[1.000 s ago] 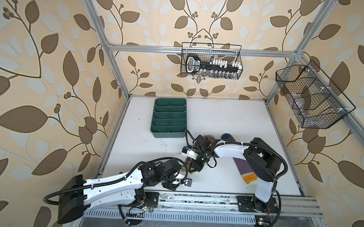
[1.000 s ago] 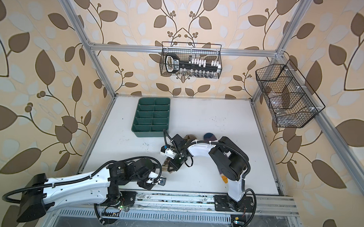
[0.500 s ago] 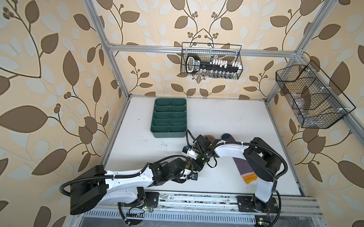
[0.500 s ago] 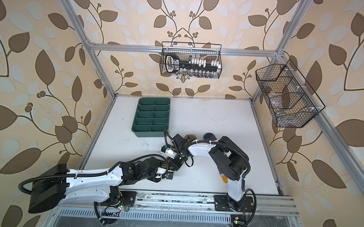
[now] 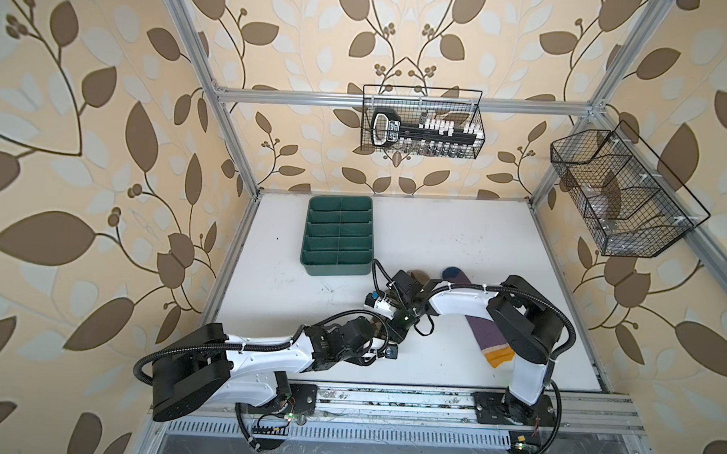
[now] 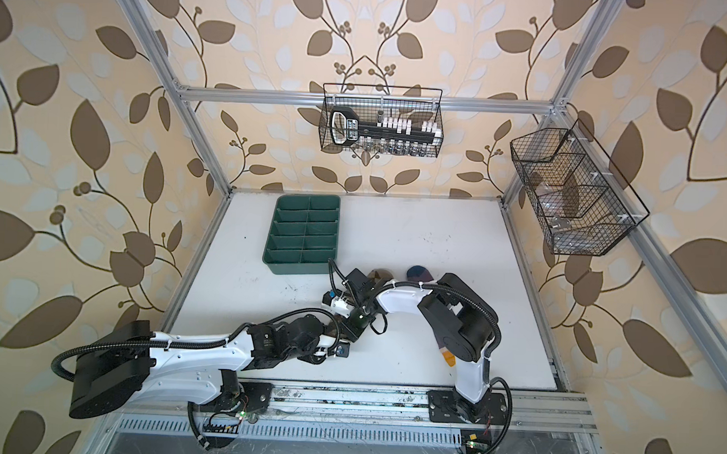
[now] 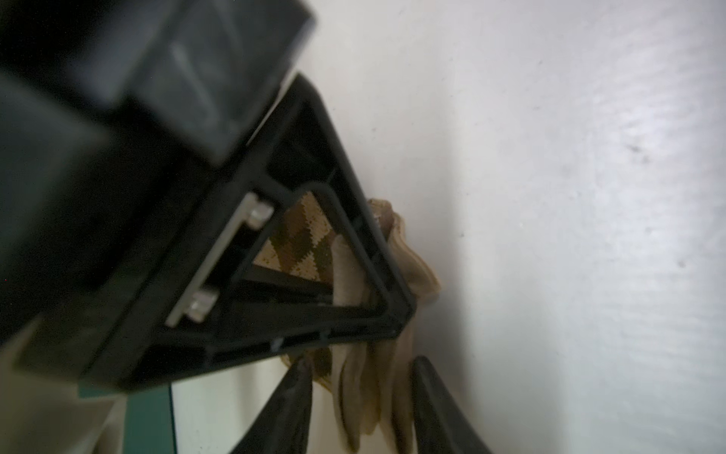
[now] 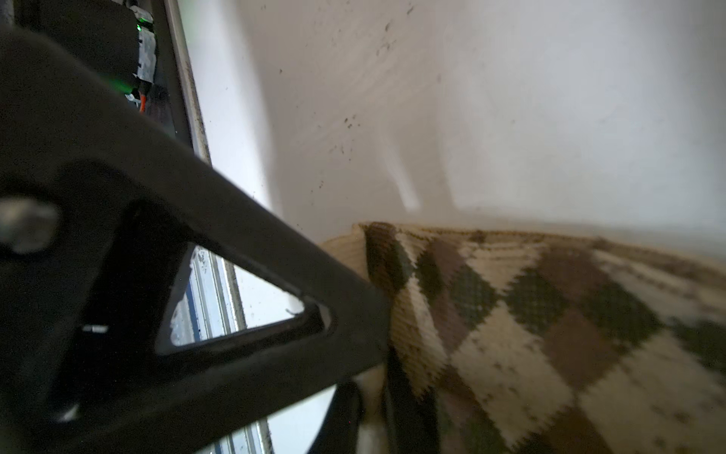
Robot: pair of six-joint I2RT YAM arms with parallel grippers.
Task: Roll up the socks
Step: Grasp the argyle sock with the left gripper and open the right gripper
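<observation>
White tabletop [image 5: 436, 239]: we judge tan sock [image 8: 510, 334] soft, limp, best gripped at bunched end; right gripper [image 8: 373, 353] pinches it, left gripper [image 7: 363, 377] straddles, bite unclear.

Of socks there were two: one tan argyle sock [image 8: 550, 334] and one purple sock [image 5: 485, 336]. There was one white worktop [image 5: 457, 239]. On it stood one green tray [image 5: 336, 269], divided into ten compartments, five rows of two. Wire baskets numbered two: one back basket [image 5: 439, 149], which held one black rack [image 5: 431, 132] with one handle and white pieces too small to count, and one side basket [image 5: 644, 229]. Robot arms numbered two, one left arm [image 5: 261, 353] and one right arm [image 5: 459, 302], both mounted on one rail [image 5: 389, 397].
</observation>
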